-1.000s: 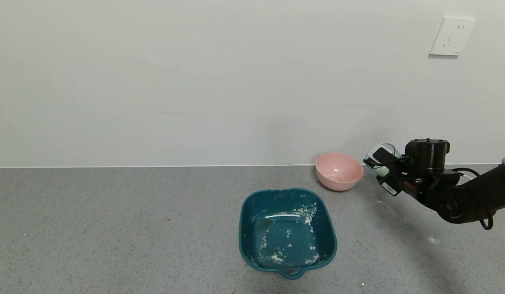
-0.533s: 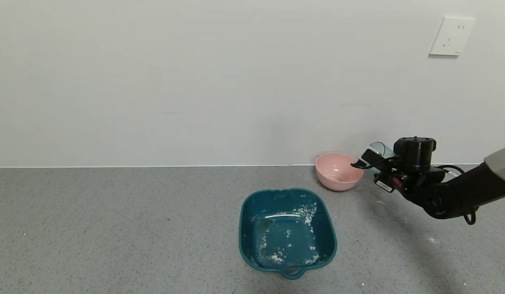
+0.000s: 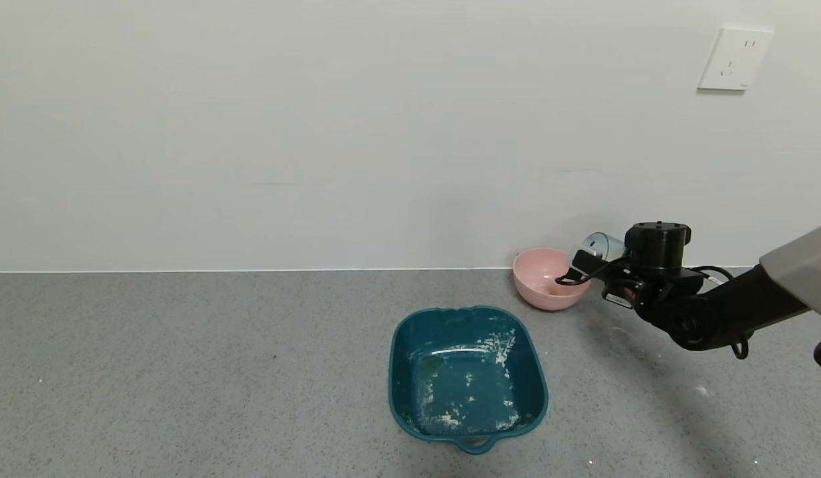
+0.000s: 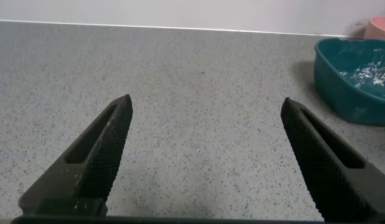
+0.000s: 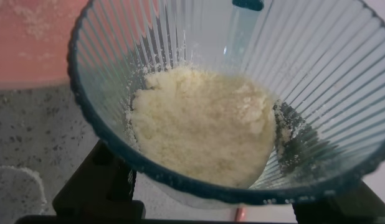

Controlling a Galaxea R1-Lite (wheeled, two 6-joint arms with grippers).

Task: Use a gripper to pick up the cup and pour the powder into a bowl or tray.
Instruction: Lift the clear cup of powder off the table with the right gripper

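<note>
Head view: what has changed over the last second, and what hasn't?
The right gripper, shut on the cup, has carried it leftward from beside the pink bowl until it hangs at the bowl's right rim. The powder remains in the cup; nothing has been let go. The bowl, the teal tray and the open left gripper over the counter have stayed put.

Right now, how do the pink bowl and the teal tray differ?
The pink bowl is round and small; the teal tray is squarish, larger and nearer the robot. The tray's floor is smeared with white powder; the bowl holds barely any. The right gripper holds the cup by the bowl, not the tray. Both sit upright on the counter.
</note>
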